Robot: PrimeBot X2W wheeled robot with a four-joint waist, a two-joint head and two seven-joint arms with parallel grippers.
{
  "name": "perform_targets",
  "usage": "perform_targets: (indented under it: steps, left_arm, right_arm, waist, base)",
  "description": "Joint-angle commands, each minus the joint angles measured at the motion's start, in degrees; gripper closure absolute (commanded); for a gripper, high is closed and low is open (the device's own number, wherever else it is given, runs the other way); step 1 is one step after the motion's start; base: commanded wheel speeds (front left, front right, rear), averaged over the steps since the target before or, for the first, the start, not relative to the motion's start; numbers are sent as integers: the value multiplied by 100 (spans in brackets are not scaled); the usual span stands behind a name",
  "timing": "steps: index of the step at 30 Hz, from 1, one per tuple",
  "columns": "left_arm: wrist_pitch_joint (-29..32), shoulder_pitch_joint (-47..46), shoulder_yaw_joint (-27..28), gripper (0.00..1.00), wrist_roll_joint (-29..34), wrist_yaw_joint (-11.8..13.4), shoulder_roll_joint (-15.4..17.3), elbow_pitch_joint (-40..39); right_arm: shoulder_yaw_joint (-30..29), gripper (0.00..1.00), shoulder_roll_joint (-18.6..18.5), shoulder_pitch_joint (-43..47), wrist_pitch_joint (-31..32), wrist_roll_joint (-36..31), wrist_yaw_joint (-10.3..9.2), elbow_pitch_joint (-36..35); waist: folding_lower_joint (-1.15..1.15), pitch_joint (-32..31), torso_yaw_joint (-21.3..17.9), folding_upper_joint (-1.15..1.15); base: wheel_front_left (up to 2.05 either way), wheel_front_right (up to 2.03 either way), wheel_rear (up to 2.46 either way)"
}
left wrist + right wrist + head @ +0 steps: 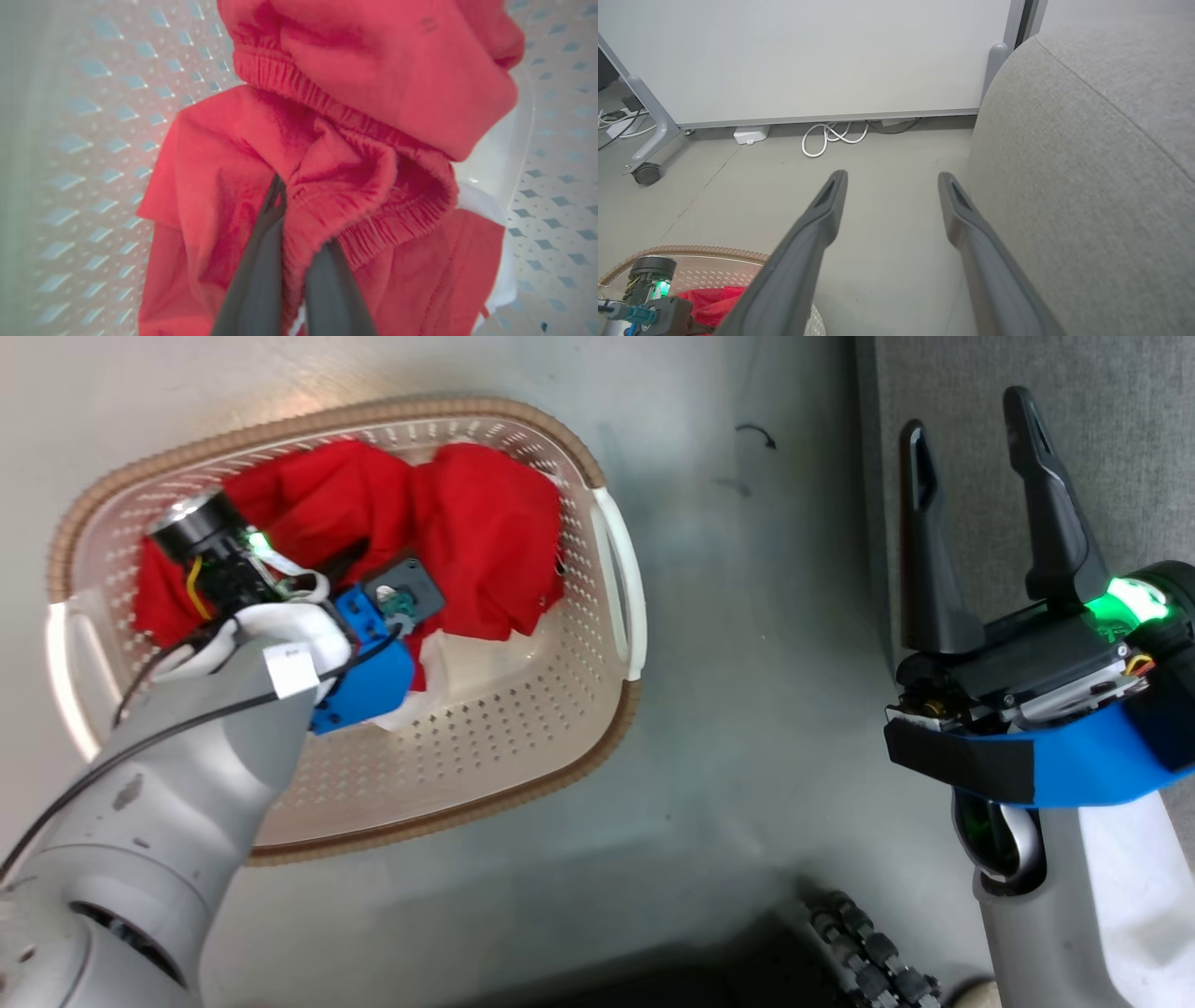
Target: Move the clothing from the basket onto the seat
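Note:
The basket stands on the floor at the left, holding bunched red clothing with a white panel under it. My left arm's wrist reaches down into the basket. In the left wrist view my left gripper is shut on a fold of the red clothing near an elastic hem, above the perforated basket wall. My right gripper hangs open and empty over the edge of the grey seat. Its fingers point at the floor beside the seat.
Grey floor separates the basket and the seat. A white panel on a wheeled frame with a caster stands beyond, with a coiled white cable at its foot. My base's wheel shows at the bottom.

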Motion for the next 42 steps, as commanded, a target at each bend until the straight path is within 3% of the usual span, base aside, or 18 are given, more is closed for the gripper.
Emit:
perform_targets:
  steps: [1, 9, 17, 33, 42]
  left_arm:
    - [-130, -8, 32, 100, -58, 61, -54, -2]
    - [-686, 331, 275, 100, -440, 156, -343, -25]
    - [-820, 788, 498, 100, -788, 220, -523, -372]
    - [-820, 2063, 1305, 100, -1229, 456, -290, -1985]
    - [-821, 2574, 2066, 100, -1263, 522, -190, -3046]
  right_arm:
    - [-34, 0, -20, -95, -20, -49, 3, 28]
    - [-84, 0, -21, 19, -20, -190, 3, 196]
    - [-161, 0, -21, 270, -20, -269, 3, 401]
    - [-264, 0, -21, 1002, -20, -165, 3, 786]
    - [-304, 0, -21, 1415, -20, -116, 3, 927]
  waist:
    - [0, -127, 102, 0]
    - [0, -763, 392, 0]
    - [0, -1530, 643, 0]
    - [0, -3204, 899, 0]
    - [0, -4046, 1069, 0]
  base:
    - [0, 0, 0]
    - [0, 0, 0]
    - [0, 0, 0]
    - [0, 0, 0]
    - [0, 0, 0]
